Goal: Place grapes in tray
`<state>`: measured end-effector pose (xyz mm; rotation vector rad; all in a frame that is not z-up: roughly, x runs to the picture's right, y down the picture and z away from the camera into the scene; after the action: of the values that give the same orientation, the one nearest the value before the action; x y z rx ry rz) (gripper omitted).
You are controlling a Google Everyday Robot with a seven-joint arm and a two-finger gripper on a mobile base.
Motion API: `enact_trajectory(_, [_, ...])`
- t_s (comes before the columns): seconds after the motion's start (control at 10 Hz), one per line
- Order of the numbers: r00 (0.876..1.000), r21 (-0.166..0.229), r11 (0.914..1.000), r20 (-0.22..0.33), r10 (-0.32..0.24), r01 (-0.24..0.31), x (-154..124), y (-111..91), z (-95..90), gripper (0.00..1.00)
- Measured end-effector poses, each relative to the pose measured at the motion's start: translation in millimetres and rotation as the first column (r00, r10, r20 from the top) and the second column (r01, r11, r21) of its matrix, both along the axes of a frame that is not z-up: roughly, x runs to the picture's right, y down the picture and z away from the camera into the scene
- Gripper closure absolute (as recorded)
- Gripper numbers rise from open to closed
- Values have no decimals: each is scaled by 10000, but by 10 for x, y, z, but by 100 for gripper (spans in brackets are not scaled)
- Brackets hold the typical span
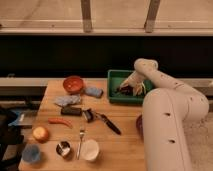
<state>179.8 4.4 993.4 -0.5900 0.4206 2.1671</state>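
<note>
The green tray [116,76] stands at the table's back right. The grapes [124,90], a dark cluster, lie inside it toward its left side. My gripper [131,87] reaches down into the tray from the right, right at the grapes. A pale yellow banana piece [139,88] lies beside it in the tray. The white arm [165,115] fills the right side of the view and hides the tray's right end.
On the wooden table [125,145]: an orange bowl [74,84], blue sponge [93,92], grey cloth [66,101], black brush and knife [107,123], red chilli [60,121], fork [80,141], white cup [90,149], metal cup [63,148], blue cup [31,153], apple [40,133]. A purple bowl edge [139,125] shows beside the arm.
</note>
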Motion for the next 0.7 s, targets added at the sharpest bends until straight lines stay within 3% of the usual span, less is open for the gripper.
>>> enact_trajectory(0.5, [10000, 114, 9999, 93, -4, 3, -41, -12, 20, 81])
enact_trajectory(0.6, [9999, 204, 9998, 164, 38, -41, -65, -28, 5, 93])
enact_trajectory(0.7, [9995, 415, 9990, 269, 174, -185, -48, -65, -55, 99])
